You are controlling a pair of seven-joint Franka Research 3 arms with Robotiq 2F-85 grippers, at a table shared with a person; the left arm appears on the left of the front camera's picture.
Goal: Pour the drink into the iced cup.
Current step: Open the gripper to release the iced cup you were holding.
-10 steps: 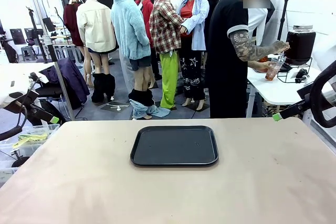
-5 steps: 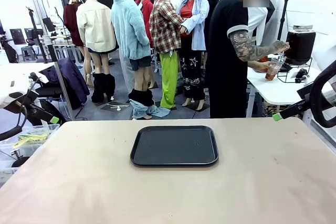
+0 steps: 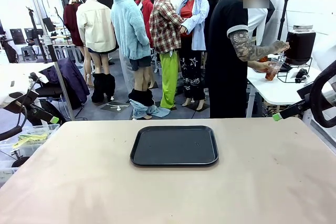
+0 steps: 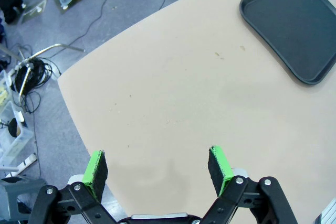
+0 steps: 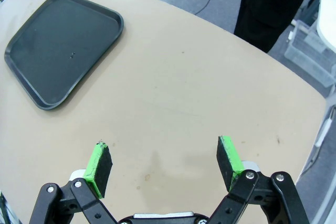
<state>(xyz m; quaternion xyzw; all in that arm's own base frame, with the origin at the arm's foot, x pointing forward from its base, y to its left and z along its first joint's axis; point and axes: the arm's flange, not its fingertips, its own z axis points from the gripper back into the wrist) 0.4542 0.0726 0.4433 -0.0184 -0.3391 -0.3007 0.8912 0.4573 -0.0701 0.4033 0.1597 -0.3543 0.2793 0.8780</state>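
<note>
Cup with drink in person's hand | well apart from right gripper

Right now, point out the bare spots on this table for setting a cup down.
The table is bare left, right and on the robot's side of the black tray. The tray itself holds nothing. Nowhere crowded; both open grippers hang over bare tabletop.

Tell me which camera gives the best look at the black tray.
The front view: the whole tray lies there uncut, with nothing on it. The right wrist view also shows it whole, but slanted toward a corner. The left wrist view cuts it off at the picture's edge.
</note>
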